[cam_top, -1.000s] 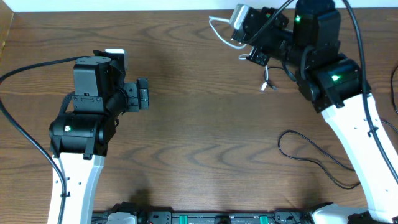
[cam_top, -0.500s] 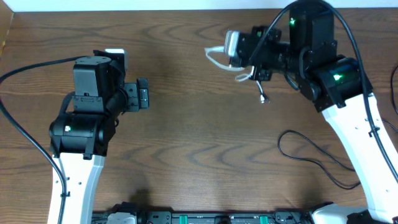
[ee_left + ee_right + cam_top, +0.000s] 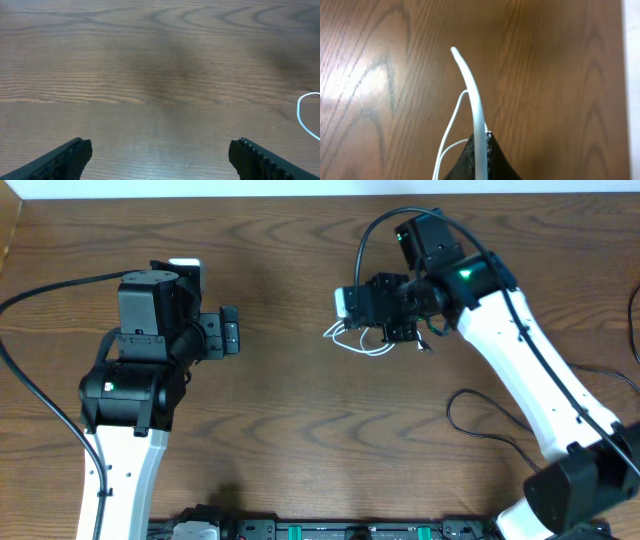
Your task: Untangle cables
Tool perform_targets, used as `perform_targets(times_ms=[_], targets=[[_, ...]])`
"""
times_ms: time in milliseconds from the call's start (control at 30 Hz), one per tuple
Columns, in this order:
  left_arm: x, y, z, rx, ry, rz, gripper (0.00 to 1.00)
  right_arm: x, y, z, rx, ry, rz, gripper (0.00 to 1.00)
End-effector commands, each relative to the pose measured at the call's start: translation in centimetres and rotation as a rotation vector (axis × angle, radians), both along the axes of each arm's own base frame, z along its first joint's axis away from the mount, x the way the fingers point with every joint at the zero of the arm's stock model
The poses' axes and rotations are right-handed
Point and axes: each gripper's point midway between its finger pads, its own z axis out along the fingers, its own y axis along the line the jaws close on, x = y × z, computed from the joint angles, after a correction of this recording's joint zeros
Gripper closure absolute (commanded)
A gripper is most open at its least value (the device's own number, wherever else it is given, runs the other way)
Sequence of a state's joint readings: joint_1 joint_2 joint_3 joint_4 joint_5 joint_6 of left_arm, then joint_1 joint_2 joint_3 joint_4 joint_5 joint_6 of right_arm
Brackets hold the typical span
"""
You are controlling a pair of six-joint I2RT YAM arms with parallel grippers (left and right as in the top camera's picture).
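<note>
Clearly, white cable [image 3: 476, 100] sits pinched in right gripper [image 3: 481, 142].

Bright even light, soft shadows; glare patch, slight blur right wrist view.

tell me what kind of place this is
Probably a robotics lab bench: a left arm and right arm mounted at a wooden table, a strip of electronics along its near edge, and a white cable and black cable to work on.
</note>
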State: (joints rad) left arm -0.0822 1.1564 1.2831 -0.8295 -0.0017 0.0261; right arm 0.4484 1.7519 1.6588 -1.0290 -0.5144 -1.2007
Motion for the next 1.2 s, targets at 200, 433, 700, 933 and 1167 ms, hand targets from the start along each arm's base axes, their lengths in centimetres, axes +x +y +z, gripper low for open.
perform_targets(times_ms=[200, 433, 700, 933, 1167], targets=[[0.1, 0.0, 0.4, 0.002, -0.010, -0.005, 0.08, 0.2, 2.4, -8.8, -0.120, 0.205, -0.019, 0.01], [0.1, 0.0, 0.4, 0.002, -0.010, -0.005, 0.08, 4.3, 3.7, -10.6, -0.054, 0.353, -0.483, 0.01], [0.1, 0.0, 0.4, 0.002, -0.010, -0.005, 0.08, 6.2, 6.1, -9.8, 0.110, 0.540, -0.822, 0.01], [0.1, 0.0, 0.4, 0.002, -0.010, -0.005, 0.08, 5.1, 6.3, -10.7, 0.052, 0.536, -0.876, 0.01], [0.1, 0.0, 0.4, 0.002, -0.010, -0.005, 0.07, 7.8, 2.8, -11.5, 0.040, 0.463, -1.240, 0.01]])
